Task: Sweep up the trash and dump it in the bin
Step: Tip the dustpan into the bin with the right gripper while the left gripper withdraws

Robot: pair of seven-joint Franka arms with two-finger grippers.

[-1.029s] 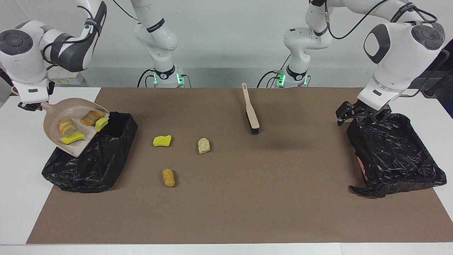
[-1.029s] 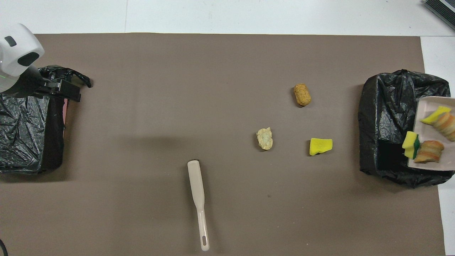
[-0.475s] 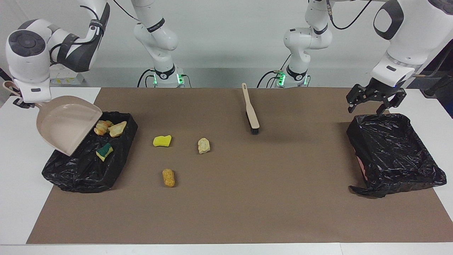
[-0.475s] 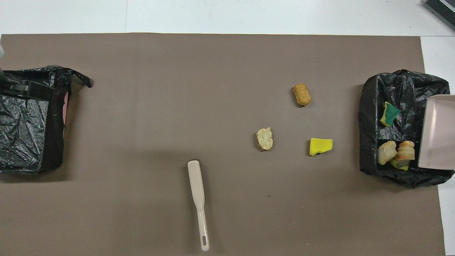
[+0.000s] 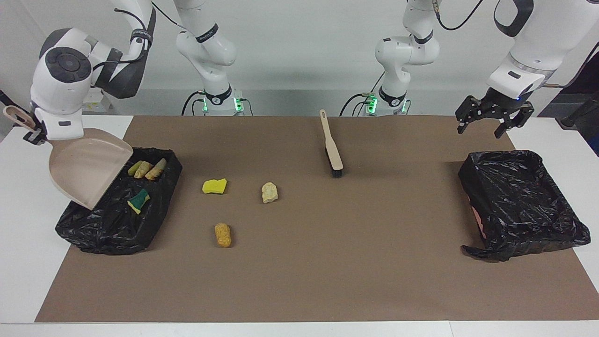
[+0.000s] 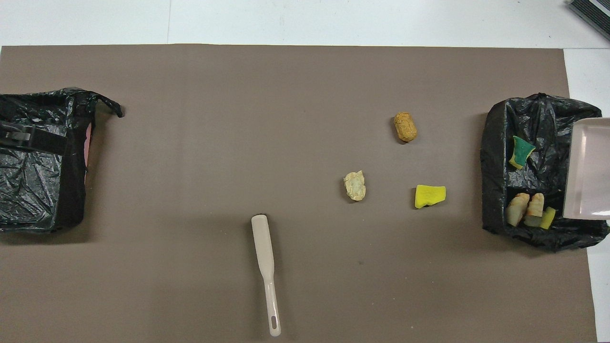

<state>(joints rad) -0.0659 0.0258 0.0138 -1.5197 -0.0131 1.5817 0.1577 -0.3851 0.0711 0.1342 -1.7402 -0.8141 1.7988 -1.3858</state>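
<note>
Right gripper (image 5: 32, 135) clamps dustpan (image 5: 86, 171) handle, pan tilted over black-lined bin (image 5: 154, 224) holding dumped scraps (image 5: 145, 169). Yellow sponge chunk (image 5: 215, 186), two bread lumps (image 5: 269, 192) lie on mat. Left gripper (image 5: 489, 121) spread wide above second bin (image 5: 519, 201).

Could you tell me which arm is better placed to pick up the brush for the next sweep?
Probably the left: its gripper is open and empty, and the brush lies toward its end. The right gripper is shut on the dustpan.

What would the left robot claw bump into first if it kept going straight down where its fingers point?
Probably the black-lined bin at that end of the table. The open left gripper points down from high above the bin, though depth is hard to judge.
</note>
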